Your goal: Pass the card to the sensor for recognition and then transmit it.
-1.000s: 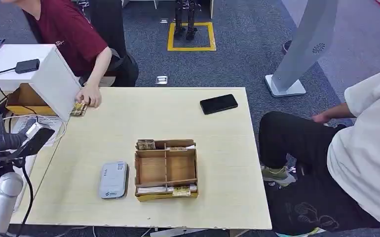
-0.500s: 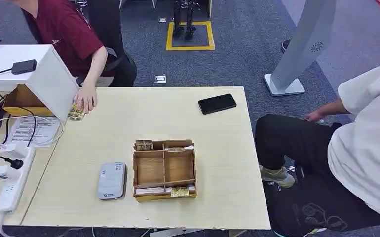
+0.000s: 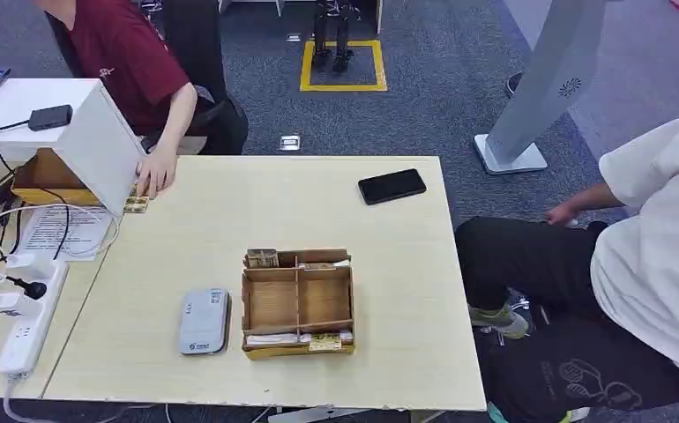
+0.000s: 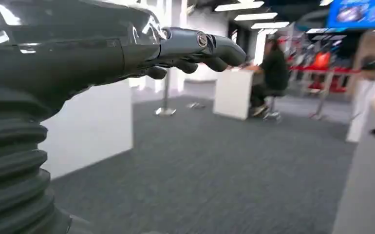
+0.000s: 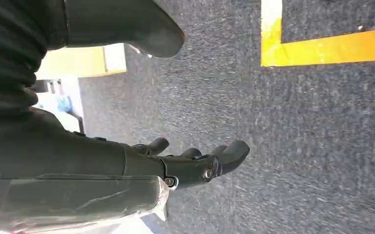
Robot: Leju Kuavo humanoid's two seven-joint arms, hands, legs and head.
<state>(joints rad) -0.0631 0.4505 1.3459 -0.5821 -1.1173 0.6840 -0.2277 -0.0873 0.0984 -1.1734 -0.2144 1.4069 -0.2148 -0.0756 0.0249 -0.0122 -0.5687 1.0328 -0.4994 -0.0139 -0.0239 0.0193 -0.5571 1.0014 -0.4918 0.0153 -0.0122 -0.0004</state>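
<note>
A cardboard organiser box (image 3: 297, 301) sits mid-table, with cards standing in its back slot (image 3: 262, 258) and lying in its front slot (image 3: 305, 338). Just left of it lies the grey card sensor (image 3: 204, 322). A person in a red shirt rests a hand (image 3: 154, 173) on a small stack of cards (image 3: 136, 203) at the table's far left corner. My left hand (image 4: 127, 48) is held out away from the table, fingers stretched out and holding nothing. My right hand (image 5: 176, 163) hangs over the carpet with its fingers apart and nothing in them.
A black phone (image 3: 391, 186) lies at the far right of the table (image 3: 406, 352). A white box (image 3: 89, 132) over a cardboard tray, cables and a power strip (image 3: 23, 322) crowd the left side. A person in white (image 3: 653, 256) sits close to the table's right edge.
My left arm and hand, seen at the head view's left edge one second ago, have dropped out of that view. The person's hand in red has shifted slightly on the cards.
</note>
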